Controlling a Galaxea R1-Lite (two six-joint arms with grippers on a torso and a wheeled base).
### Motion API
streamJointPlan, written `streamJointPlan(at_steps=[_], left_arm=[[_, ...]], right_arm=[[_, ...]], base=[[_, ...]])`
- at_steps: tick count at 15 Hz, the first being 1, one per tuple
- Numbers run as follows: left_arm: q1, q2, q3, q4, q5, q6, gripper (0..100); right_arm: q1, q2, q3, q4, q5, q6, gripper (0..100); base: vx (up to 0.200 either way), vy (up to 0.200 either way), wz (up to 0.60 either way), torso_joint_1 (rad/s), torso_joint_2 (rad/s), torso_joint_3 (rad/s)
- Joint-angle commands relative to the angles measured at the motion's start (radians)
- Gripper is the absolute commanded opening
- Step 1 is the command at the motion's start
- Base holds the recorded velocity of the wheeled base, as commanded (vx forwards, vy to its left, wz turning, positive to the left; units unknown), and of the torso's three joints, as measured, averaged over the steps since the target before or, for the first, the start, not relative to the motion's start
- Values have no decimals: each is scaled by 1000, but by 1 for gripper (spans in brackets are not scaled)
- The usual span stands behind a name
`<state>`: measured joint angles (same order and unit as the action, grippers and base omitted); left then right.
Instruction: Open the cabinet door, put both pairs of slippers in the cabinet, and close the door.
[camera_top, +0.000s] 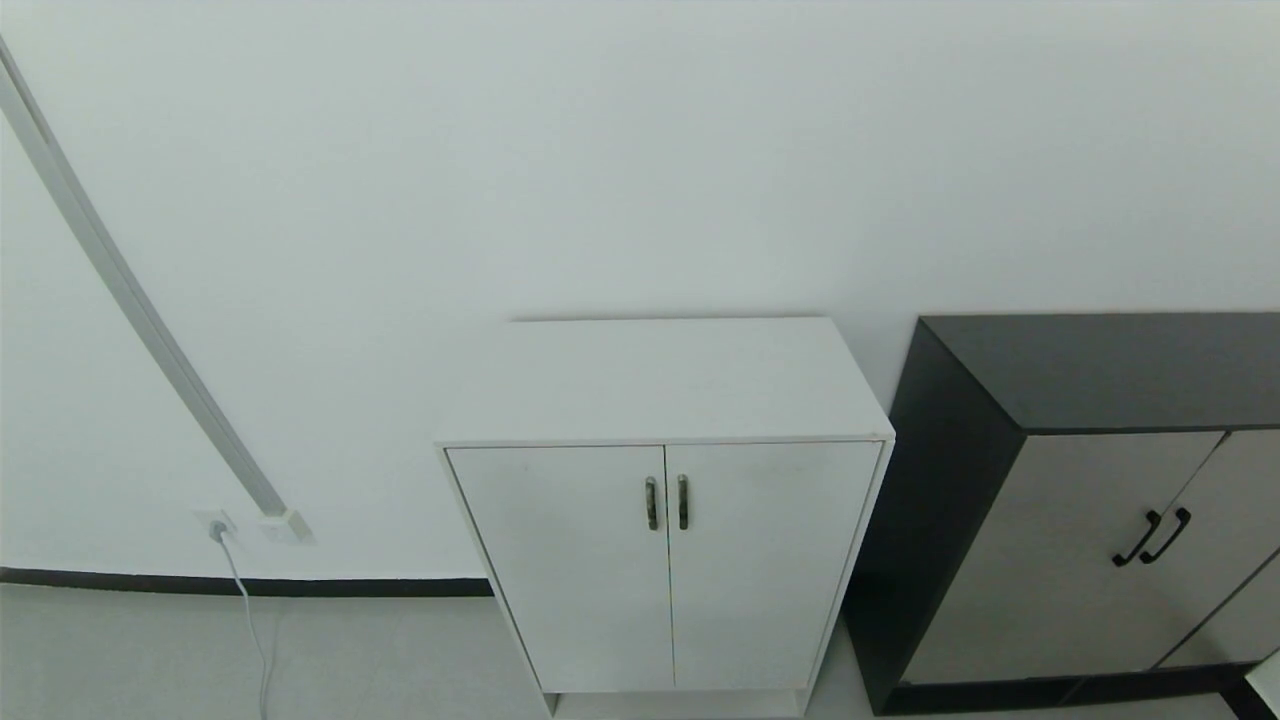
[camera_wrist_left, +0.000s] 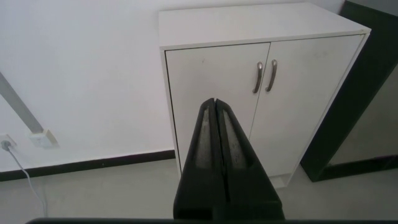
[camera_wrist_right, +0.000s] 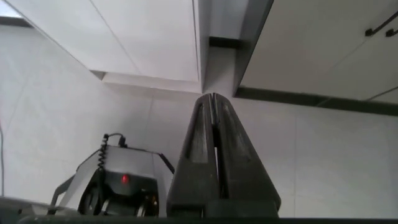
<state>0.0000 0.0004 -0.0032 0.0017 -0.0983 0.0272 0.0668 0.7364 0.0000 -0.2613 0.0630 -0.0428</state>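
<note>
A white two-door cabinet (camera_top: 665, 500) stands against the wall with both doors closed; two metal handles (camera_top: 666, 503) meet at the middle seam. In the left wrist view the same cabinet (camera_wrist_left: 261, 81) stands ahead, and my left gripper (camera_wrist_left: 215, 102) is shut with nothing in it, some way short of the left door. My right gripper (camera_wrist_right: 213, 98) is shut and empty, low over the pale floor, pointing at the gap between the white cabinet's base (camera_wrist_right: 149, 43) and the dark cabinet (camera_wrist_right: 311, 43).
A black cabinet (camera_top: 1080, 500) with grey doors and black handles stands right of the white one. A wall socket with a white cable (camera_top: 235, 580) and a slanting cable duct (camera_top: 130, 290) are on the left wall. Pale floor lies in front.
</note>
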Motion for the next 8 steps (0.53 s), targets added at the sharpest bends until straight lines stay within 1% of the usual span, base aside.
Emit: streamJointPlan(at_steps=[1, 5, 8], left_arm=[[0, 1, 0, 0, 0, 0, 0], [0, 0, 0, 1, 0, 0, 0], [0, 0, 0, 0, 0, 2, 0]], right_arm=[[5, -106, 0, 60, 1, 0, 0], [34, -201, 0, 198, 3, 0, 0], [64, -255, 0, 269, 1, 3, 0]], base=[[0, 0, 0, 0, 0, 0], [0, 0, 0, 0, 0, 0], [0, 0, 0, 0, 0, 0]])
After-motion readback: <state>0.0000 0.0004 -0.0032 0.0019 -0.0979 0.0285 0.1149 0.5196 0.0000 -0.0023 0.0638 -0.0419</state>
